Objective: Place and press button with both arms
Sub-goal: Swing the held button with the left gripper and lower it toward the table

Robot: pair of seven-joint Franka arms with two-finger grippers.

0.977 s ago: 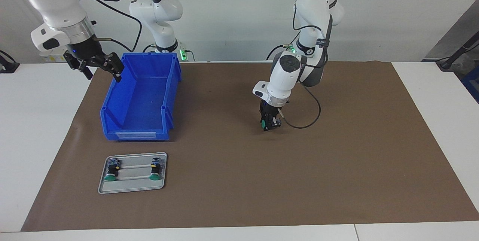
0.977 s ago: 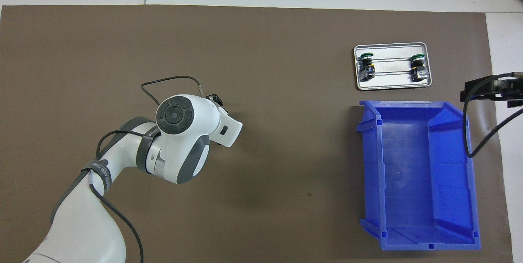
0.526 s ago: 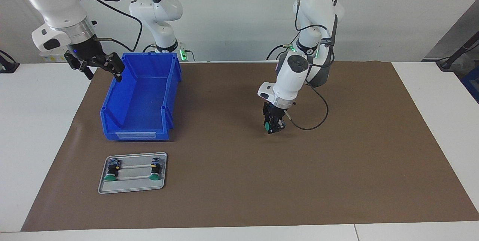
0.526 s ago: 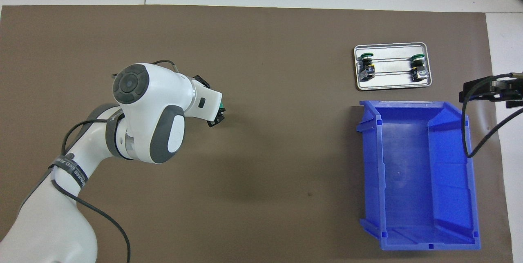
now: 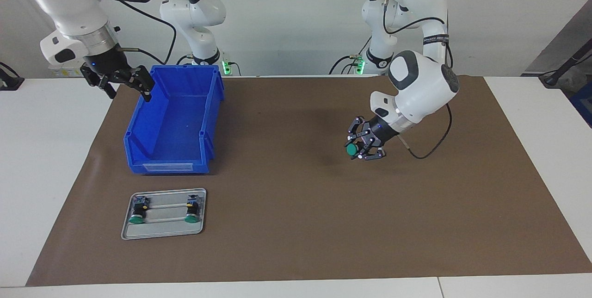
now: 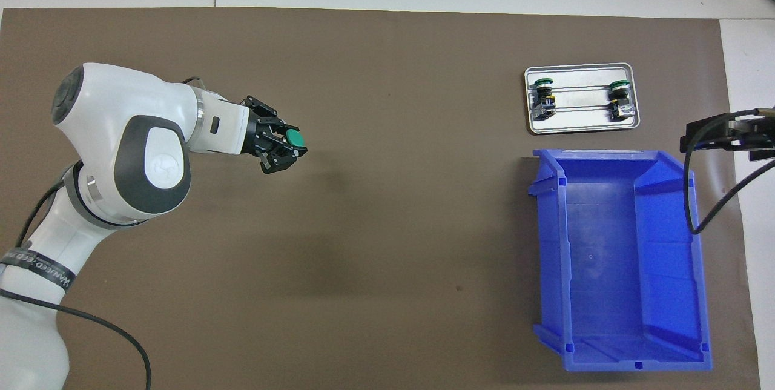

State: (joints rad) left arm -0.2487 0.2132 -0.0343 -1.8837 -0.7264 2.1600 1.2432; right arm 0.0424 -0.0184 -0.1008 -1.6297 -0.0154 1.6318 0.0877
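Note:
My left gripper [image 5: 359, 146] hangs over the middle of the brown mat [image 5: 296, 224], slanting down. It is shut on a green-capped button [image 5: 352, 150], with the cap facing the right arm's end of the table. In the overhead view the left gripper [image 6: 286, 145] and its button [image 6: 294, 137] show clearly. Two twin buttons [image 5: 136, 214] [image 5: 191, 214] lie on a small metal tray [image 5: 162, 234]. My right gripper [image 5: 124, 81] is open and empty, raised beside the blue bin's corner; its tip shows in the overhead view [image 6: 714, 135].
A large open blue bin [image 5: 210, 103] stands on the mat at the right arm's end, nearer to the robots than the tray. In the overhead view the bin [image 6: 548, 238] sits just below the tray [image 6: 581, 127]. White table borders the mat.
The left arm has swung toward its own end of the table and turned its wrist from pointing down to slanting down, still gripping the button. The right arm has not moved.

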